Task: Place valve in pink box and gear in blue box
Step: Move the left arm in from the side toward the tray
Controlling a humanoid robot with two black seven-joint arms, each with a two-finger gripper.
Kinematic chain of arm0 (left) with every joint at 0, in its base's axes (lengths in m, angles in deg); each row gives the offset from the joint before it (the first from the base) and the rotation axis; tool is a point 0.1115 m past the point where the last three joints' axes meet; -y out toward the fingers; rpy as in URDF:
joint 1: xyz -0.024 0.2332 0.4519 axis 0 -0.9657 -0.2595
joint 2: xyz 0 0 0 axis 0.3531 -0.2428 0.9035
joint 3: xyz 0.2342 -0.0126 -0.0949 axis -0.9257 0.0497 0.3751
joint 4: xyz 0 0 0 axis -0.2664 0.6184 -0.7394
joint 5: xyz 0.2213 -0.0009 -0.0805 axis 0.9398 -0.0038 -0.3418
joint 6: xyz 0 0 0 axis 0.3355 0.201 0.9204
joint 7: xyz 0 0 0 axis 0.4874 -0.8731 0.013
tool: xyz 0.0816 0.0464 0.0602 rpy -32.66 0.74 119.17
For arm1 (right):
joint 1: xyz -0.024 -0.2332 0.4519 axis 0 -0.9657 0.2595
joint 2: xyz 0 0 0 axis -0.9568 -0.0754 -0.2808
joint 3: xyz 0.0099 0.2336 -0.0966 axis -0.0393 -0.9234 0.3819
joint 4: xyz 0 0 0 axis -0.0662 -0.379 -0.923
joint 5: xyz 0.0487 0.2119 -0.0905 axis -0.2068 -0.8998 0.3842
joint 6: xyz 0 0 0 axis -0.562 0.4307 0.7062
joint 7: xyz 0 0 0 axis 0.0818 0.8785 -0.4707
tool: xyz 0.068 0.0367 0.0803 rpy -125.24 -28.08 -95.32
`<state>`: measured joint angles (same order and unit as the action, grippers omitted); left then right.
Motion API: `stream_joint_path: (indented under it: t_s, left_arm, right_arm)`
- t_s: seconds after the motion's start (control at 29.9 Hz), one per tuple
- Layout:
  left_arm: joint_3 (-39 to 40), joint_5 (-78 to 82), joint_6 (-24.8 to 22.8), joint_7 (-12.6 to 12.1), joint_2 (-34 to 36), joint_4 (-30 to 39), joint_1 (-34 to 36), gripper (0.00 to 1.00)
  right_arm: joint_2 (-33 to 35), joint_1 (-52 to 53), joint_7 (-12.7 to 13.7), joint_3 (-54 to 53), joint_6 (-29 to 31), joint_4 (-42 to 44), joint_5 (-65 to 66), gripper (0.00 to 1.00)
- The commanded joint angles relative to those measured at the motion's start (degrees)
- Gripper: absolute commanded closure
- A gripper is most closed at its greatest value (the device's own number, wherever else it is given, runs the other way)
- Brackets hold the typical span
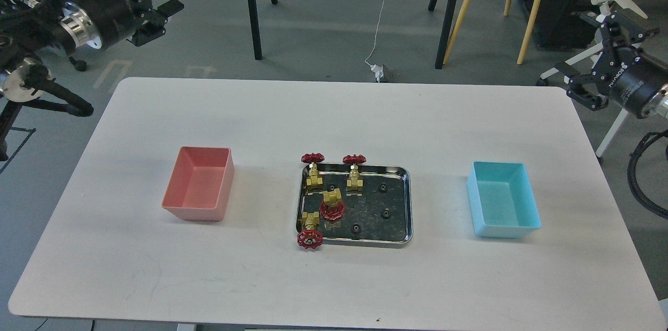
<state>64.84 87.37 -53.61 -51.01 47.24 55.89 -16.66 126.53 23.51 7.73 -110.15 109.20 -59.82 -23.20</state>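
While both arms are hanging raised off the far corners of the tabletop [334, 279], nothing is lying in either bin yet: the pink box [199, 184] is sitting left of centre and the blue box [503, 199] right of centre, with the steel tray [404, 205] lying between them. Four valves are crowding the tray's left half, the front one [310, 232] lying with its red handwheel overhanging the near-left rim, its long axis running roughly front to back; two more are lying with their handwheels over the far rim and one is lying mid-tray. Four gears, e.g. [386, 212], are lying scattered in the tray's middle and right part. The left gripper [156, 18] is hovering well beyond the far-left corner, jaws looking spread and holding nothing; the right gripper [600, 67] is hovering off the far-right edge, jaws likewise spread and empty. Judging by layout, the valves are lying toward the left arm's side and the pink box, the gears toward the right arm and the blue box, so each arm is needing a reach inward and down toward the viewer
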Motion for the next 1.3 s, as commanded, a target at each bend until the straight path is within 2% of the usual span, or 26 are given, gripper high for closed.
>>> stream_joint_path:
  t_s: [0.0, 0.1, 0.2, 0.27, 0.4, 0.5, 0.67, 0.97, 1.1, 1.27]
  left_arm:
    - [0.1, 0.0, 0.1, 2.3, 0.6, 0.4, -0.2, 0.0]
    - [-0.1, 0.0, 2.2, 8.8, 0.6, -0.1, -1.3, 0.0]
    - [0.0, -0.8, 1.2, 10.2, 1.1, -1.3, -1.1, 0.0]
    - [0.1, -0.8, -1.6, 10.1, 1.1, -4.4, -0.9, 0.0]
    - [0.2, -0.4, -1.6, 10.4, 0.8, -8.8, -0.7, 0.0]
    - [0.1, -0.5, -1.6, 11.8, -1.0, -11.0, 0.4, 0.0]
    - [-0.2, -0.4, -1.6, 12.6, -3.7, -11.7, 1.9, 0.0]
    - [-1.1, 1.4, -1.6, 11.3, -8.1, -11.2, 5.3, 0.0]
    - [-6.4, 7.3, -1.6, 11.2, -9.3, -8.8, 5.2, 0.0]
    - [-14.1, 17.1, -0.7, 12.0, -5.5, 4.4, 3.9, 0.0]
  right_arm:
    - [0.1, 0.1, 0.1, 0.2, 0.0, -0.2, 0.0, 0.01]
    - [0.1, 0.1, -0.3, 0.1, 0.0, -0.2, -0.1, 0.01]
    - [0.2, -0.1, -0.8, 0.0, 0.0, -0.2, -0.1, 0.01]
    - [1.0, -0.7, -1.4, -0.2, 0.0, -0.5, -0.1, 0.01]
    - [5.4, -2.6, -1.8, 0.1, 0.0, -0.7, -0.1, 0.01]
    - [7.1, -6.7, -2.1, -0.2, 0.0, -0.5, -0.1, 0.01]
    - [11.2, -15.5, -5.5, 0.0, 0.0, -0.6, 0.0, 0.01]
    - [17.0, -29.3, -10.5, 0.1, 0.0, -0.4, 0.1, 0.01]
    - [17.1, -30.4, -10.9, -0.2, 0.0, -0.1, 0.1, 0.01]
    - [17.1, -28.1, -10.8, -0.6, 0.0, 0.3, 0.1, 0.01]
